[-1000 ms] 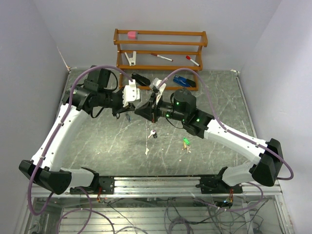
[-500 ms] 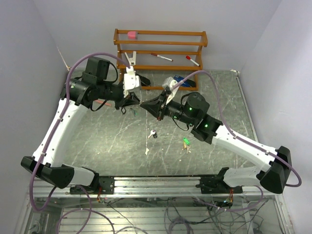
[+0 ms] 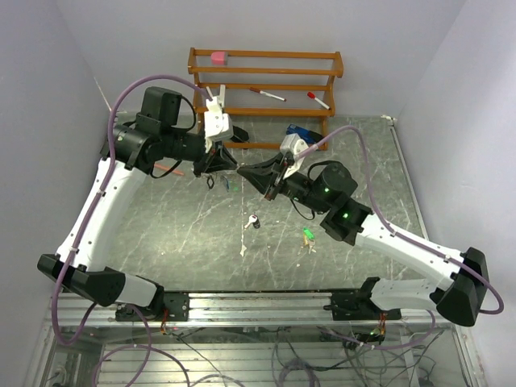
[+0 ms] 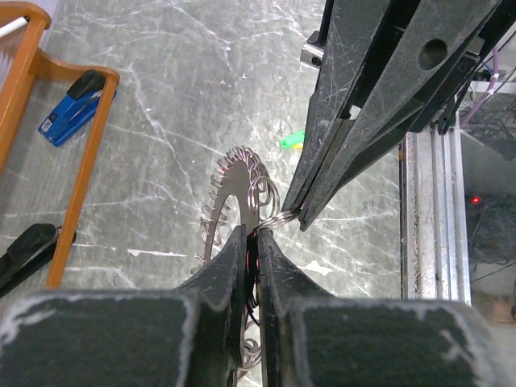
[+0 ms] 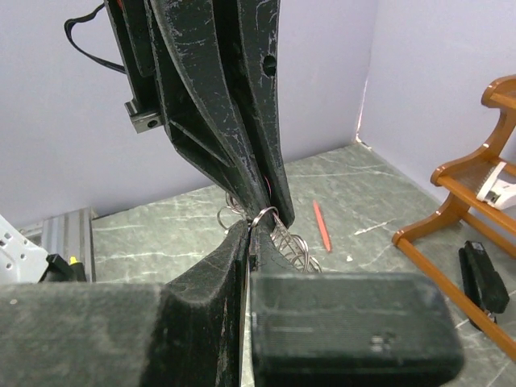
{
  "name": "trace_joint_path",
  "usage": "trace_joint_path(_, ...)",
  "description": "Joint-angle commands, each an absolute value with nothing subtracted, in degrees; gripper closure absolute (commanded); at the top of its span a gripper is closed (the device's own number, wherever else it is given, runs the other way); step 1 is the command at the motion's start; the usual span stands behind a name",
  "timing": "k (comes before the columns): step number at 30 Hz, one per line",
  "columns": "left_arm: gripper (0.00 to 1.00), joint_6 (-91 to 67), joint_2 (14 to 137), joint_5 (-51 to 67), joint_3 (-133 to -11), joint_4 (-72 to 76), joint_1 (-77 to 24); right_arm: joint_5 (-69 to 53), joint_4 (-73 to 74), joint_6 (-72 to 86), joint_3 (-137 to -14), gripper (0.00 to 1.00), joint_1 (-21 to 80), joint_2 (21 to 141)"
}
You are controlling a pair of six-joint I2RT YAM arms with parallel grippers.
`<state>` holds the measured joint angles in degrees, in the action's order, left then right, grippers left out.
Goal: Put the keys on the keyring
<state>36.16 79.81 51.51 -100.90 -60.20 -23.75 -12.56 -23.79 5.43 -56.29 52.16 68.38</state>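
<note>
Left wrist view: left gripper [image 4: 251, 242] jaws are pressed together on the rim of the keyring [image 4: 230, 193], the hoop held edge-on above the table [image 3: 161, 234], small wire loops fringing it. Right gripper [image 4: 300, 216] comes in from the opposite side, tips meeting the left's. Its fingers are closed on a small wire loop [image 4: 266, 192] that touches the hoop. I cannot tell whether a key hangs from that loop.

Step in hand, by my reading: handling the keyring's wire between both grippers.

Next move calls for the right gripper to open and let go of the wire.

Loose on the table: black-headed key [image 3: 253, 221] and green-tagged key [image 3: 307, 235], well apart from the grippers.
</note>
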Motion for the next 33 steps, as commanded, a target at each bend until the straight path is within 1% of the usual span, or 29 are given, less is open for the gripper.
trace_joint_path(1, 0.93, 34.87, 79.03, 59.66, -103.89, -59.80, -24.08, -8.93, -24.74, 2.91, -54.51, 1.00, 52.15, 67.13)
trace_joint_path(6, 0.93, 34.34, 78.90, 61.79, -104.46, -59.78, -24.08, -7.65, -24.87, 2.73, -53.43, 1.00, 52.20, 66.62)
trace_joint_path(12, 0.93, 31.34, 79.08, 66.05, -105.29, -58.44, -24.08, -7.69, -31.39, -1.08, -50.15, 1.00, 52.15, 65.65)
trace_joint_path(18, 0.93, 23.56, 78.78, 69.94, -103.53, -51.62, -24.08, -8.83, -33.77, -5.61, -51.87, 1.00, 52.19, 67.83)
trace_joint_path(20, 0.93, 21.30, 78.37, 70.09, -102.54, -49.41, -24.08, -9.20, -36.10, -5.03, -51.14, 1.00, 52.17, 68.23)
trace_joint_path(24, 0.93, 22.28, 78.18, 68.77, -102.07, -49.99, -24.08, -8.76, -39.34, -4.30, -49.61, 1.00, 52.19, 67.75)
trace_joint_path(33, 0.93, 19.69, 78.48, 67.52, -100.52, -46.85, -24.07, -6.51, -42.34, -4.09, -48.31, 1.00, 52.53, 66.44)
